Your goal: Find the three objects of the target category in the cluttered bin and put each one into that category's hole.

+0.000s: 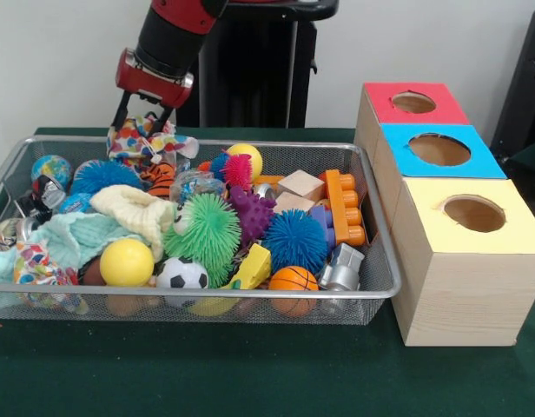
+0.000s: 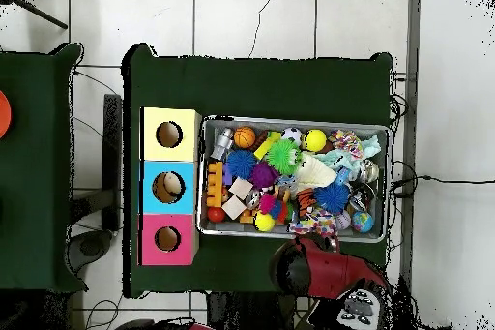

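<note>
Gripping a printed cloth [image 1: 150, 139] with my end effector [image 1: 144, 117], I hold it at the far rim of the bin [image 1: 198, 295], well apart from the yellow-panelled hole [image 1: 473, 213].

Silver wire-mesh bin [image 1: 376, 261]; pale wooden box [image 1: 459, 300]; soft printed cloth [image 1: 150, 143].

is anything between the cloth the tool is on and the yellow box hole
The tool is at the printed cloth by the bin's far rim. Toys fill the bin between there and the yellow box's hole; a lifted cloth must cross them and the bin's end rim.
</note>
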Action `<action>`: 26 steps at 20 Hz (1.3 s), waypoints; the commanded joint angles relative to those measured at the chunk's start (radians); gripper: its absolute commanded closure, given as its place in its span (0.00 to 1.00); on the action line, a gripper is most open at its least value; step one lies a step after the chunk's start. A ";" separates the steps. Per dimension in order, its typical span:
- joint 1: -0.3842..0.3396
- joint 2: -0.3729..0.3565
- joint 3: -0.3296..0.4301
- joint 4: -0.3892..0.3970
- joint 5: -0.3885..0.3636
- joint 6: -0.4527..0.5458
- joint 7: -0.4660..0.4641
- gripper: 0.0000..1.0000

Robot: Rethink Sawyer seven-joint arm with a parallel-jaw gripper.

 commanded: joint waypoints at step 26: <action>-0.137 -0.266 0.418 0.061 0.004 0.094 0.068 1.00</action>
